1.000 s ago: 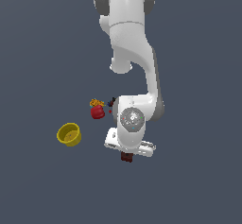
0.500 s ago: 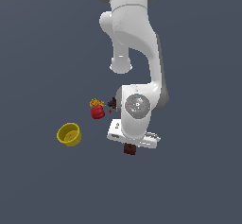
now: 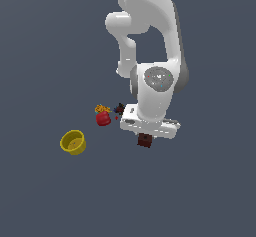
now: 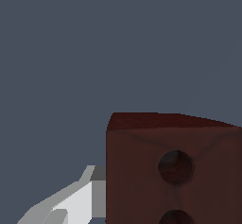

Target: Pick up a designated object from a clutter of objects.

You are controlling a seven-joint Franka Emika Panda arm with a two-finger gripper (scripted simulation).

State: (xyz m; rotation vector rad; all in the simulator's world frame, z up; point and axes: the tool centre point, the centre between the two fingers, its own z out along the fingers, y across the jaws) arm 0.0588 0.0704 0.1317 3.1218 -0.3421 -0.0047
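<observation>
arm rose | fingers [image 3: 145,140] clamp brown block [image 3: 144,140] | long axis unclear

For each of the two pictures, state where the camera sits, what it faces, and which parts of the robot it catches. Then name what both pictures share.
Exterior view: off the arm, looking down on the white arm, tool, yellow bowl and red item.
Wrist view: on the wrist, close to the brown block; one grey finger shows beside it.
Shared: the brown block, under the tool.
</observation>
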